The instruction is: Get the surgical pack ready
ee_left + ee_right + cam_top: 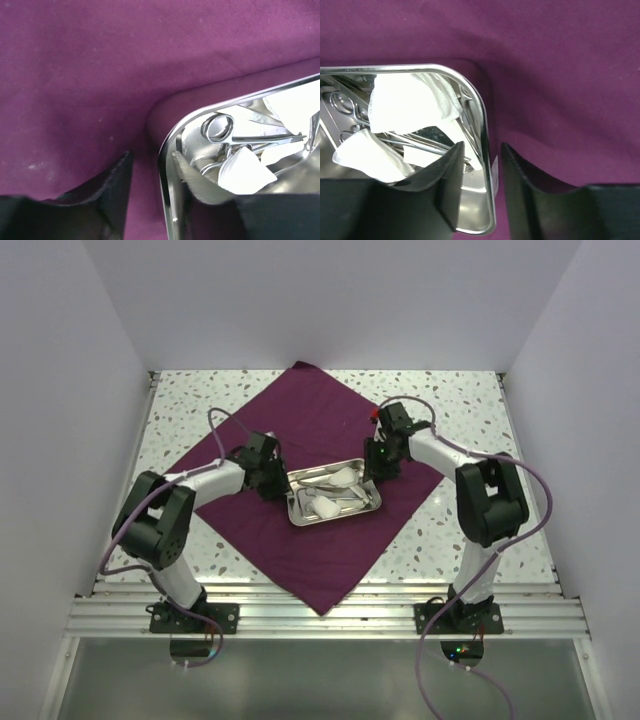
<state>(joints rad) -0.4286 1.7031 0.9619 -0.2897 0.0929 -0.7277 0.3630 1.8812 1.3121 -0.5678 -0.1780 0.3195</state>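
The purple cloth (300, 400) of the surgical pack lies spread flat as a diamond on the table. On its middle stands a silver tray (330, 521) holding white gauze (326, 508) and metal clamps (355, 500). My left gripper (278, 485) is at the tray's left rim and my right gripper (375, 468) at its right rim. In the left wrist view the left gripper (152, 155) is open, its jaws astride the rim (167, 145), beside clamps (218, 127) and gauze (245, 170). In the right wrist view the right gripper (482, 146) is open astride the rim (420, 67), near gauze (410, 105).
The speckled table (470, 400) is walled by white panels at the back and both sides. A metal rail (320, 615) carrying the arm bases runs along the near edge. The cloth's near corner (322, 608) reaches that rail.
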